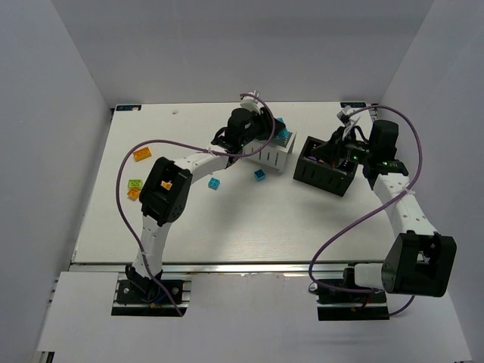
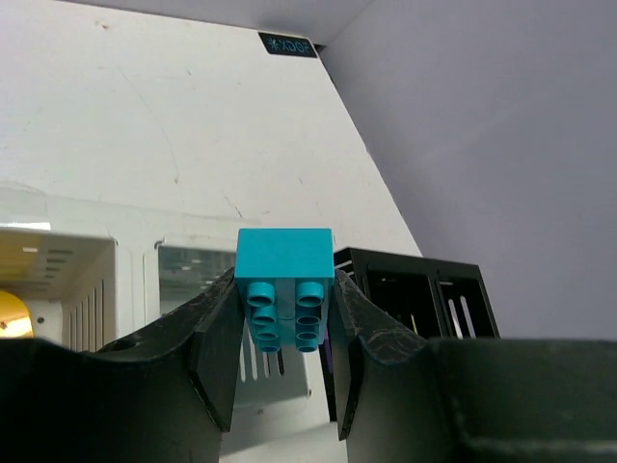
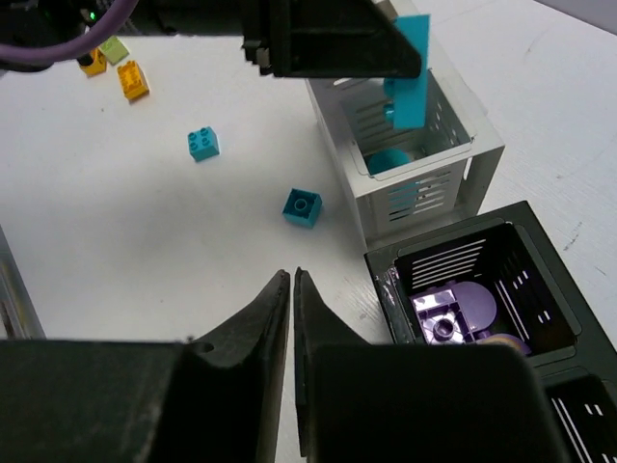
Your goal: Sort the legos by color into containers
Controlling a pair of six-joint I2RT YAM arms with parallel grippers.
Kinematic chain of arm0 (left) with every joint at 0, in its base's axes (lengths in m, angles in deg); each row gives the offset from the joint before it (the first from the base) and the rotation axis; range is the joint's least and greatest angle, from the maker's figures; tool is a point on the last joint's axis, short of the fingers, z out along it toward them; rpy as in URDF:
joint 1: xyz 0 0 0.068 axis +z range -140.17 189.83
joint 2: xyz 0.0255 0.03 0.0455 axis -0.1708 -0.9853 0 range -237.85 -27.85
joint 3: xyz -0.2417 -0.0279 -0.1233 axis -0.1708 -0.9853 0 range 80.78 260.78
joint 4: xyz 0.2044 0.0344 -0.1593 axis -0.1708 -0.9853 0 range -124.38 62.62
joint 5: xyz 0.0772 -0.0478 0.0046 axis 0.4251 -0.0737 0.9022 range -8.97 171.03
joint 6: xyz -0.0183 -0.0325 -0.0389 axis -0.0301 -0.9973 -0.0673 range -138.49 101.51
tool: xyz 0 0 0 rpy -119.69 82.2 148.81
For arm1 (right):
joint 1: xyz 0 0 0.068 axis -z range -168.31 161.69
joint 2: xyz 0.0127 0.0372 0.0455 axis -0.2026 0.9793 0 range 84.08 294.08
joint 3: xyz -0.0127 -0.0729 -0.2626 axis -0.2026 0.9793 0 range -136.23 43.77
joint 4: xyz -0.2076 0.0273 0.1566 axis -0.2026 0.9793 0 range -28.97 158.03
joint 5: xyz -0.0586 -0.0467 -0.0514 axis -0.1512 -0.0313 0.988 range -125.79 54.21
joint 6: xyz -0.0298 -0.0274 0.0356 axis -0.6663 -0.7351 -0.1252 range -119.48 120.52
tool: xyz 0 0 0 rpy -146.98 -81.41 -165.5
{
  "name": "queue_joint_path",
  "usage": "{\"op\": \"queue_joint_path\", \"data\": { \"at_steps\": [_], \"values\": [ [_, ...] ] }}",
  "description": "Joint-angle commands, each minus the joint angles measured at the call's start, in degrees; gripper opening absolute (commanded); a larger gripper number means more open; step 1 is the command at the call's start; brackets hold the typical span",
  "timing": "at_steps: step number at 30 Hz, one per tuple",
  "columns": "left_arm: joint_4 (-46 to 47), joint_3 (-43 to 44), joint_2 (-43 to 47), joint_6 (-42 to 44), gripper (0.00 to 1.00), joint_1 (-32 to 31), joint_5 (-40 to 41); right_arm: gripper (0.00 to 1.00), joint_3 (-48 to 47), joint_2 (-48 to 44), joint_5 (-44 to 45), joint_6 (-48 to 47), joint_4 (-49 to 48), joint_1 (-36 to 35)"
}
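My left gripper (image 2: 285,328) is shut on a cyan brick (image 2: 285,265) and holds it above the white container (image 2: 87,280). In the right wrist view the held brick (image 3: 410,72) hangs over the compartment of the white container (image 3: 424,183) that holds a cyan piece (image 3: 388,159). My right gripper (image 3: 291,275) is shut and empty, above the table by the near corner of the black container (image 3: 386,265). Purple bricks (image 3: 448,309) lie in one of its compartments. From the top, the left gripper (image 1: 272,125) is over the white container (image 1: 274,155), next to the black container (image 1: 325,175).
Two loose cyan bricks (image 1: 214,182) (image 1: 259,175) lie on the table in front of the white container. An orange brick (image 1: 141,153), a lime brick (image 1: 135,184) and another orange brick (image 1: 134,193) lie at the left. Grey walls surround the table.
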Motion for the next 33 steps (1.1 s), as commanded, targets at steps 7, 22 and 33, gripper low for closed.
{"op": "queue_joint_path", "data": {
  "at_steps": [7, 22, 33],
  "values": [
    [-6.4, 6.56, -0.95, 2.38, 0.42, -1.12, 5.88, 0.4, 0.87, -2.95, -3.18, -3.42, 0.89, 0.02],
    [-12.02, 6.66, 8.95, 5.63, 0.98, -1.38, 8.96, 0.63, 0.26, -4.27, -4.59, -11.76, 9.75, -0.24],
    [-23.34, -25.05, 43.29, 7.84, 0.98, -0.59, 29.7, 0.63, -6.5, 2.3, 15.34, -28.29, 24.35, -21.14]
  ]
}}
